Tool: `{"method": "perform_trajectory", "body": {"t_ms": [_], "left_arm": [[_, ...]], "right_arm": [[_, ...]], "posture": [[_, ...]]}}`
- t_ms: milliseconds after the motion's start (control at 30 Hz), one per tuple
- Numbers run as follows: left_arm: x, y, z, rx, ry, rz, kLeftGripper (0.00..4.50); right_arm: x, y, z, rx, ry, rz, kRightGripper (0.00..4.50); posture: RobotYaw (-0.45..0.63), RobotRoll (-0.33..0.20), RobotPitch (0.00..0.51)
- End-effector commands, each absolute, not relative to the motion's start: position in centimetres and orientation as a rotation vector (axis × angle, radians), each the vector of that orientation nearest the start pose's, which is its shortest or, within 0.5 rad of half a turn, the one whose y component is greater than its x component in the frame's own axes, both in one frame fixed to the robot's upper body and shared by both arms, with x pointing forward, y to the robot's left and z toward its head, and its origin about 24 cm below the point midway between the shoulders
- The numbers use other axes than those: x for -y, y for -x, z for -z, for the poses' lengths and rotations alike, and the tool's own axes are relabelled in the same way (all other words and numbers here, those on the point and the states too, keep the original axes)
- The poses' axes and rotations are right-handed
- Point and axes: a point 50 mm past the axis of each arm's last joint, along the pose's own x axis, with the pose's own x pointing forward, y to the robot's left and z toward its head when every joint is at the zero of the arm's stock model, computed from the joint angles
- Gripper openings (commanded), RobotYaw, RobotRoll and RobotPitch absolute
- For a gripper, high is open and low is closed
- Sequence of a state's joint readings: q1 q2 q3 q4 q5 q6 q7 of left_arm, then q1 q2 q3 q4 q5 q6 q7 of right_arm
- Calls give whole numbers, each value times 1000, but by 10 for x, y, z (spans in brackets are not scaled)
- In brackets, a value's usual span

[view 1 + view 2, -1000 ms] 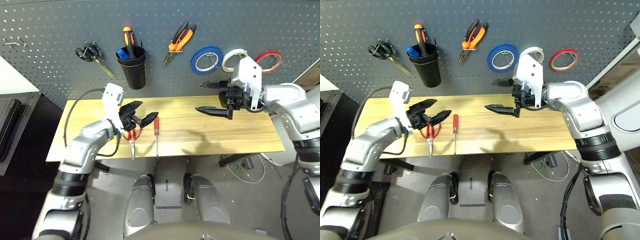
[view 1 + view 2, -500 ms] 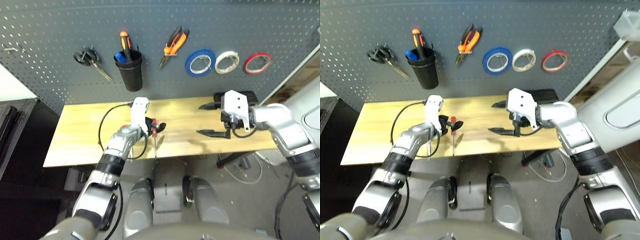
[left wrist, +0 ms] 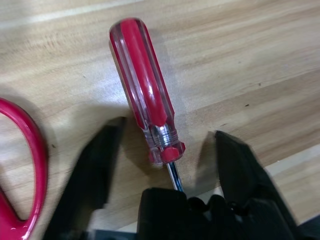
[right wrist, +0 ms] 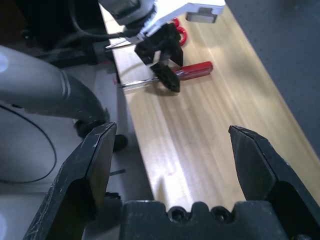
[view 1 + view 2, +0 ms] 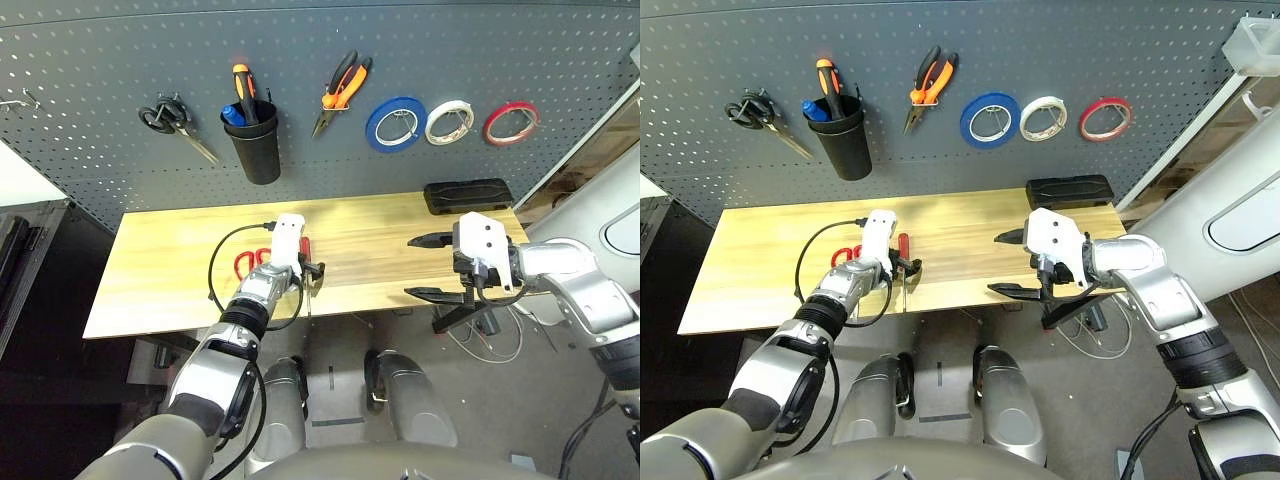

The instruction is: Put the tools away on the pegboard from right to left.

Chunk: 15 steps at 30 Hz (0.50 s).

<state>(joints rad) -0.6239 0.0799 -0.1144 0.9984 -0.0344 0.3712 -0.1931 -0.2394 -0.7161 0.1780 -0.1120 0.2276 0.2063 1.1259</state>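
Left hand [image 3: 165,165] dropped astride screwdriver [image 3: 145,112], handle toward pegboard [image 5: 300,120]

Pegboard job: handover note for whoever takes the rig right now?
Left pincer: fingers open either side of the red-handled screwdriver, low on the handle where the shaft begins, on the table; not gripped.
Right pincer: open, empty, over the table's right end.
Done: red tape ring and orange-handled pliers hang on the pegboard.
Left: the screwdriver, then the red-handled scissors lying just left of it.
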Motion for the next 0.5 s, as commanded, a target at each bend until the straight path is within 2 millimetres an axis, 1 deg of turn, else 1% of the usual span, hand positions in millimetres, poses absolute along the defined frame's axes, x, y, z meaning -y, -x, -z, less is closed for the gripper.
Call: {"method": "perform_trajectory", "body": {"t_ms": [33, 67, 133, 167, 233, 300, 400, 500], "left_arm": [[-120, -317, 39, -798, -130, 297, 2247], [-120, -317, 39, -796, -126, 293, 1953], [-121, -318, 38, -785, -113, 293, 1099], [-120, -319, 36, -776, -102, 302, 777], [-118, -320, 32, -757, -82, 337, 738], [-115, -321, 22, -728, -63, 380, 738], [-114, -316, -1, -662, -53, 432, 738], [-121, -306, -25, -614, -42, 450, 738]], "right_arm": [[187, -251, -109, -252, 493, -1244, 4500], [188, -251, -109, -257, 493, -1238, 4500], [191, -251, -108, -263, 495, -1228, 4500], [193, -251, -108, -265, 496, -1223, 4500], [195, -252, -107, -262, 479, -1217, 4500], [195, -253, -109, -268, 386, -1209, 4500], [197, -256, -112, -252, 341, -1212, 4500], [201, -260, -112, -240, 301, -1221, 4500]], "posture": [[-253, 0, 187], [-252, 0, 187], [-250, 0, 187], [-243, 0, 185], [-228, 0, 181], [-217, 0, 181], [-170, 0, 177], [-120, 0, 172]]}}
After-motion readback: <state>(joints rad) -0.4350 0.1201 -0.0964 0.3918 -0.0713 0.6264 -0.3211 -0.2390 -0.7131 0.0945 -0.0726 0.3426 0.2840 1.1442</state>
